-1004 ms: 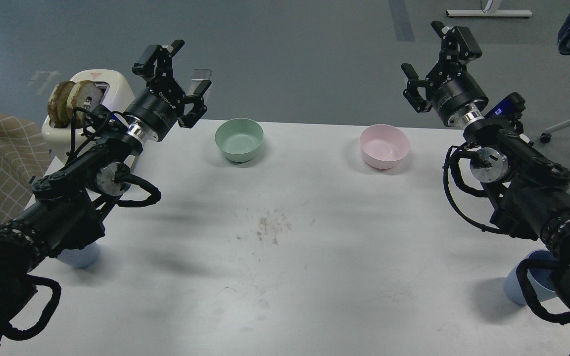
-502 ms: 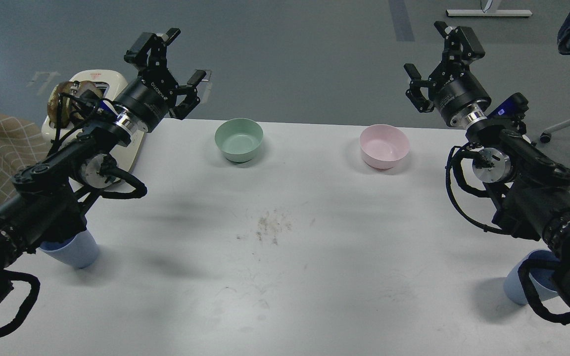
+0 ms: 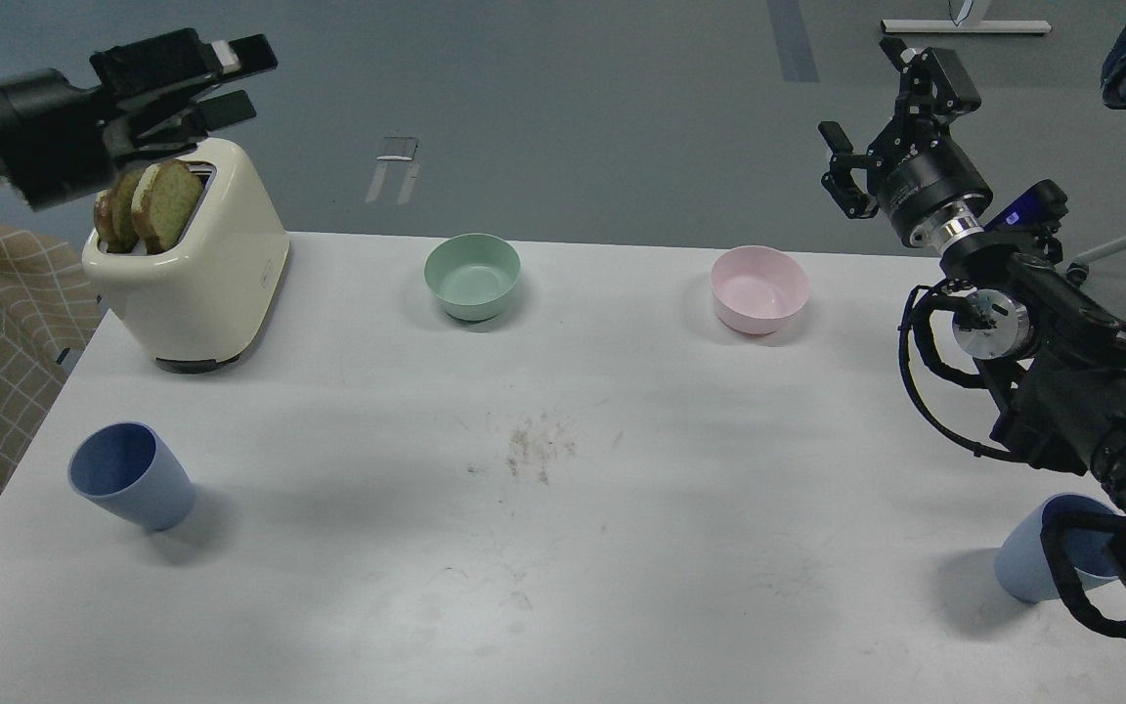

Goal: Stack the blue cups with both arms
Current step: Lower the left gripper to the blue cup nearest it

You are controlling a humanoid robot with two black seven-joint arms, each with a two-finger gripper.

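One pale-blue cup point(image 3: 128, 476) stands upright near the table's front left, fully in view. The other blue cup point(image 3: 1037, 552) stands at the front right, partly hidden behind my right arm and its cable. My left gripper point(image 3: 242, 80) is high at the top left, above and in front of the toaster, far from the left cup; its fingers are apart and empty. My right gripper point(image 3: 884, 106) is raised beyond the table's far right edge, right of the pink bowl, open and empty.
A cream toaster point(image 3: 196, 264) holding bread slices stands at the back left of the white table point(image 3: 622, 548). A green bowl point(image 3: 472, 274) and a pink bowl point(image 3: 758, 286) sit along the back. A smudge of crumbs point(image 3: 536, 448) marks the middle.
My left arm has swung up and to the left off the table, uncovering the toaster and the left cup. My right gripper has shifted slightly right.
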